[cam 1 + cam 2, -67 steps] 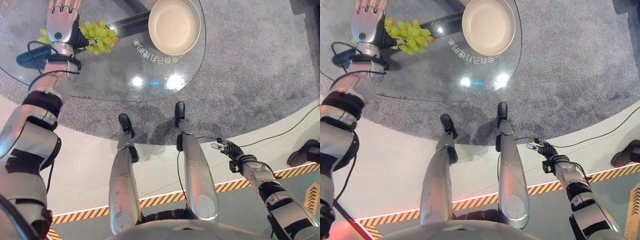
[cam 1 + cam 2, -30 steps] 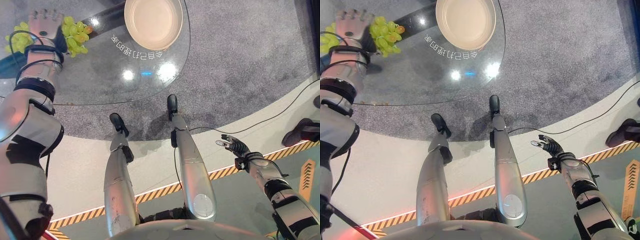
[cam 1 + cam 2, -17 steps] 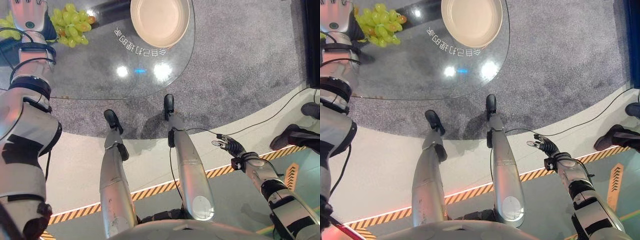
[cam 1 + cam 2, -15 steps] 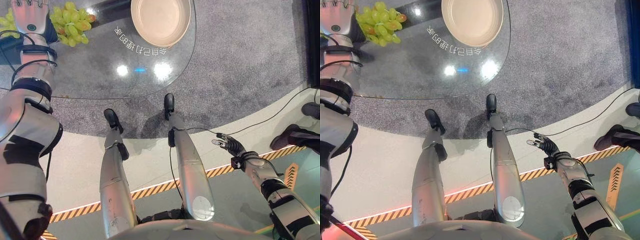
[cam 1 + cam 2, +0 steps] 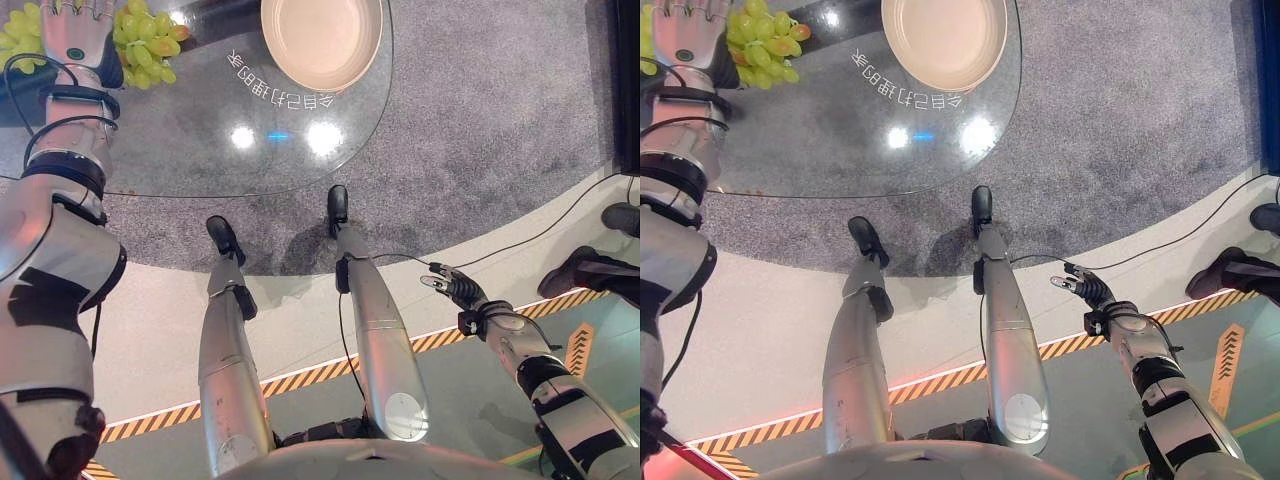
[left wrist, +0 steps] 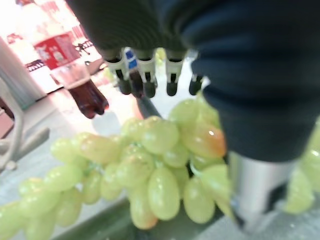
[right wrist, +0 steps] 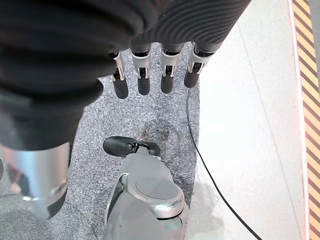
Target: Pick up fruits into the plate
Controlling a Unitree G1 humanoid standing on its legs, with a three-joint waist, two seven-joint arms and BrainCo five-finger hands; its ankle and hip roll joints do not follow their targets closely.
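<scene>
In the left eye view, the left robot hand (image 5: 72,40) lies over green grapes (image 5: 146,42) at upper left on the glass surface (image 5: 200,140), beside the plate (image 5: 320,38). In the left wrist view its fingers (image 6: 149,75) extend straight, released. In the right wrist view the right robot hand (image 7: 150,70) hangs relaxed over floor.

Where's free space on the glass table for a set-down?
Free: the near half of the glass table, from the plate to the near rim. The plate is empty. Crowded: the far left corner, where the left hand sits over the grapes.
</scene>
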